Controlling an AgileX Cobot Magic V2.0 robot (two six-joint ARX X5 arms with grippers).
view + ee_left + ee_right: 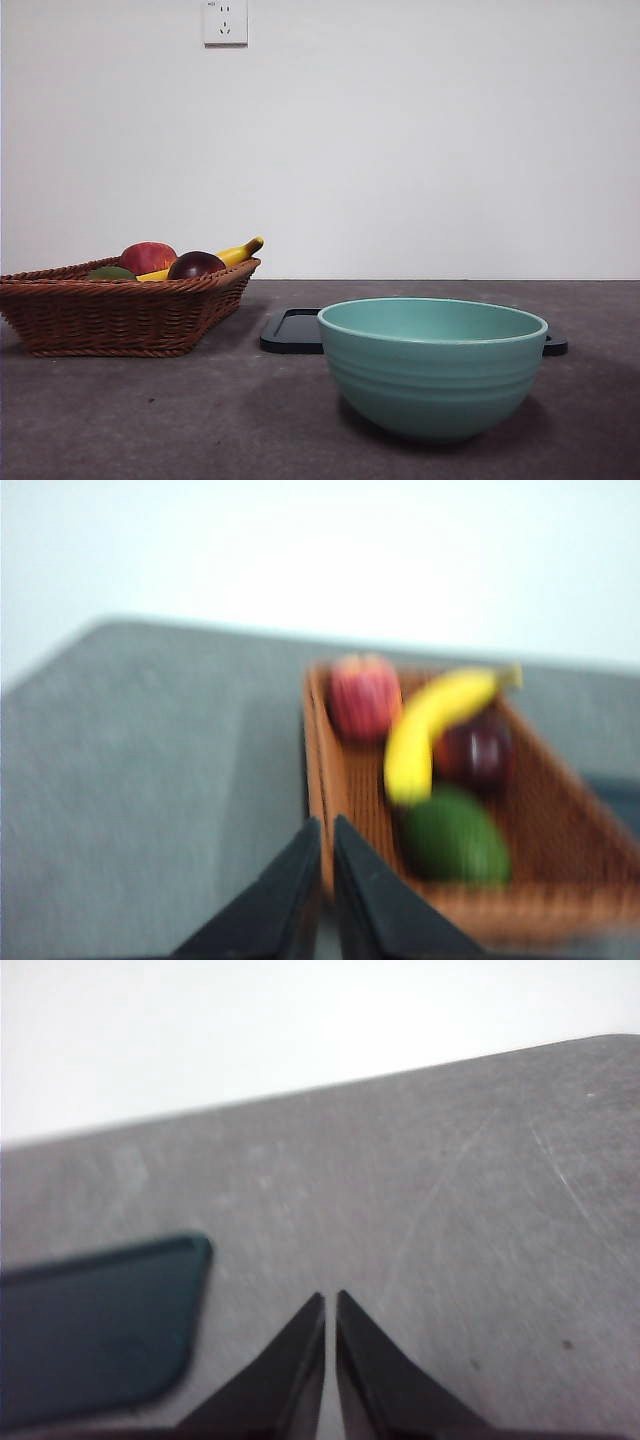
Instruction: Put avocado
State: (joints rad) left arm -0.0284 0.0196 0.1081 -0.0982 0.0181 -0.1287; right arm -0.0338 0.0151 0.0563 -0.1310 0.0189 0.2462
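The avocado [455, 837] is a dull green fruit lying in the brown wicker basket [330, 780]. In the front view only its top shows over the basket's rim [110, 272]. My left gripper [327, 825] is shut and empty, above the table just short of the basket's near wall, with the avocado a little beyond and to one side. My right gripper [330, 1300] is shut and empty over bare grey table beside the dark tray [90, 1325]. Neither arm shows in the front view.
The basket [120, 310] at the left also holds a red apple [148, 257], a banana [235, 254] and a dark purple fruit [196, 265]. A teal bowl [432, 365] stands at the front right, with the flat dark tray [292, 332] behind it.
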